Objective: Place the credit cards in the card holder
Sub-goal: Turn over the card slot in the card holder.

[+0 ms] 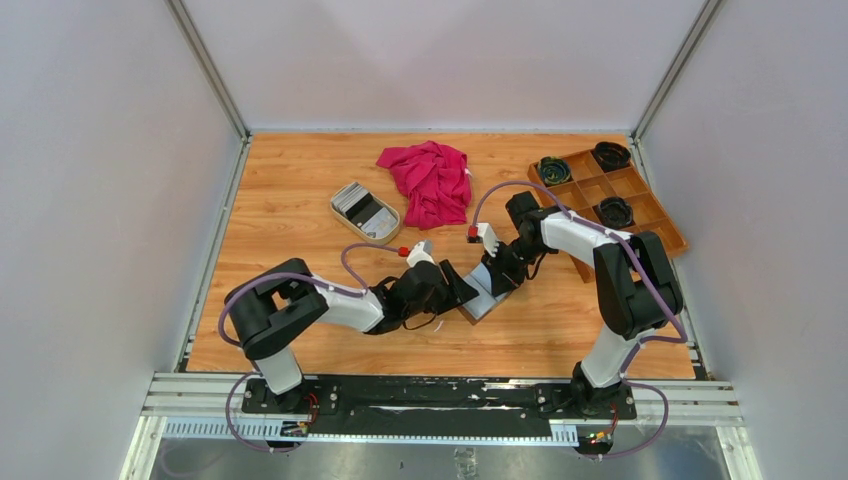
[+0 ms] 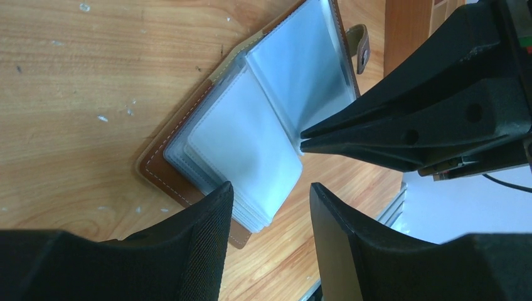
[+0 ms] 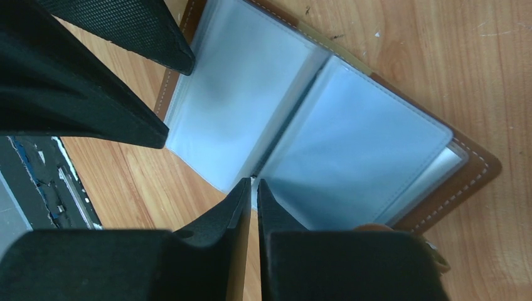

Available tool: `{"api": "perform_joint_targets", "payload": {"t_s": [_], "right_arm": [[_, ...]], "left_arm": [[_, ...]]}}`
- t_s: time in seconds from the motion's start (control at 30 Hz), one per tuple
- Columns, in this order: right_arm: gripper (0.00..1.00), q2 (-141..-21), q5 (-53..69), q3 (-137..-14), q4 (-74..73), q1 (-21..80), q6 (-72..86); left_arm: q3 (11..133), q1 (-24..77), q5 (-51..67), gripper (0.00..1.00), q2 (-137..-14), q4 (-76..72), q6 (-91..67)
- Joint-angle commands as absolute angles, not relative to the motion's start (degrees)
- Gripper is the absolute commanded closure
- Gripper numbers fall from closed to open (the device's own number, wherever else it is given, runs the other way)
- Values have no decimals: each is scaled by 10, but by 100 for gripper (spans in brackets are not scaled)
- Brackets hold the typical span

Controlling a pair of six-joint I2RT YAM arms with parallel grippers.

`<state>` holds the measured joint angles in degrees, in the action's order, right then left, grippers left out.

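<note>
The card holder (image 3: 376,132) lies open at mid-table, its clear sleeves holding no card that shows. The right gripper (image 3: 254,185) is pinched tight on it, at a sleeve's edge by the fold. The left gripper (image 2: 270,191) stands open over the other stack of sleeves, gripping nothing. The credit cards (image 1: 360,203) are stacked in the beige dish (image 1: 336,208), well apart from the holder. The wooden tray (image 1: 585,190) has 3 dark round items (image 1: 611,155), each in its own compartment.
</note>
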<state>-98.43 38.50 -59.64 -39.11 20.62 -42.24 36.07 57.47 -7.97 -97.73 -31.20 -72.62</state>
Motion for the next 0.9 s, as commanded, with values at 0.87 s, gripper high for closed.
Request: {"api": "perform_joint_targets", "payload": {"t_s": [0.87], "right_arm": [[88,-1020,433,-628,-439,208,-426]], "left_arm": [[399,551,-40,61,-1030,-345,-712]]}}
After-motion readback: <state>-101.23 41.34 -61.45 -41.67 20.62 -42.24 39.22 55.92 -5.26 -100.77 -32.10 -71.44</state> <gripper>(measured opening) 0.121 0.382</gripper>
